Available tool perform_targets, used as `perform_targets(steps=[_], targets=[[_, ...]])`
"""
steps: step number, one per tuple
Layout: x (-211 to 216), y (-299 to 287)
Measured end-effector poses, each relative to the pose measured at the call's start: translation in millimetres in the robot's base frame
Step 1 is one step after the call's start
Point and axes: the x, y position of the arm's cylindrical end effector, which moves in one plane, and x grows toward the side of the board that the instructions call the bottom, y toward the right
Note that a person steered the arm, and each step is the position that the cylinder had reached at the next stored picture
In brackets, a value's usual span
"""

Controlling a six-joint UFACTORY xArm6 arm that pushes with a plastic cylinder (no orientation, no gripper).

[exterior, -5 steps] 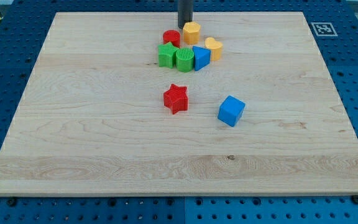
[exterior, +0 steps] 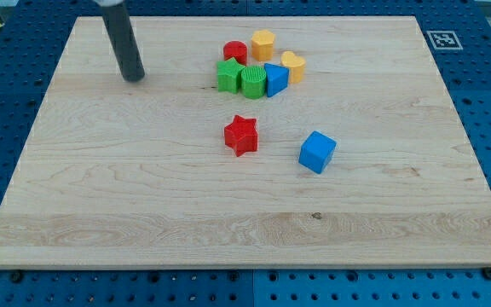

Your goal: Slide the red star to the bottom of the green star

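Blue cube (exterior: 317, 152) nearest view's bottom, far right of my tip (exterior: 133, 78). Red star (exterior: 240, 135) right of and below tip, well apart, untouched. Green star (exterior: 228, 75) level with tip, to its right, in 6-block cluster. No gripper on rod; nothing held.

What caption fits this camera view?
My tip rests left of the cluster; red star sits apart below green star.

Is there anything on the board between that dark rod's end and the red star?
No. In the camera view, my tip sits toward the view's upper left of the red star, and only bare wood lies between them. The green star is above that stretch.
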Motion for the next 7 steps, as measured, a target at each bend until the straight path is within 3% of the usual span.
perform_targets(steps=[4, 5, 7], targets=[[145, 136], [118, 176], [63, 168]])
